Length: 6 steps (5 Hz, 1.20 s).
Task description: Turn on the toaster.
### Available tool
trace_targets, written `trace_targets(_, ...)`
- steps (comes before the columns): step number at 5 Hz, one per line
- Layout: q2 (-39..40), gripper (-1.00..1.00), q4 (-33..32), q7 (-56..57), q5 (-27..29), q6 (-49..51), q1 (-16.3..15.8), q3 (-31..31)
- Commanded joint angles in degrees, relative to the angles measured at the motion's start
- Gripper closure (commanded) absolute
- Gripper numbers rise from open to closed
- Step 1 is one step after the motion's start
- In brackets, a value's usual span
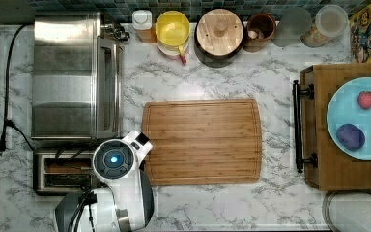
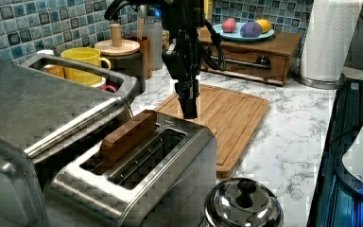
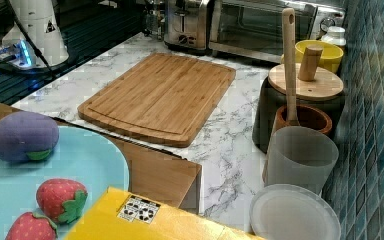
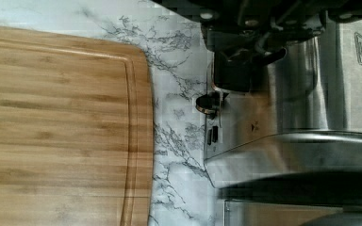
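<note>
The toaster point(image 1: 63, 171) is hemmed in. The toaster oven point(image 1: 75, 77) stands right against its long side, and a small steel kettle point(image 2: 244, 204) sits just beside its near corner in the left view. Beyond its knob end lies a strip of bare marble, then the flat cutting board point(image 1: 202, 141), low enough to pass over. The gripper point(image 2: 189, 109) hangs above that end, seemingly just clear of the toaster's top edge.

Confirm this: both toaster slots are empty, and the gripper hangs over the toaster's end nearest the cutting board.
Not quite. In the left view one slot of the toaster holds a brown slice. The gripper does hang over its end nearest the cutting board.
</note>
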<state>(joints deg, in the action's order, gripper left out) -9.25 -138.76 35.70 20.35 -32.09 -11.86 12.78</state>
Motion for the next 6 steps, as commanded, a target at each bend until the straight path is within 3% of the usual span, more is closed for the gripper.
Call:
trace_targets(1,2.35,1.00,0.56,-6.18,-0.73,-1.07,-0.27,1.77)
trace_targets(6,19.87,1.00,2.26,-13.88,-5.34,-3.96,0.21,1.03)
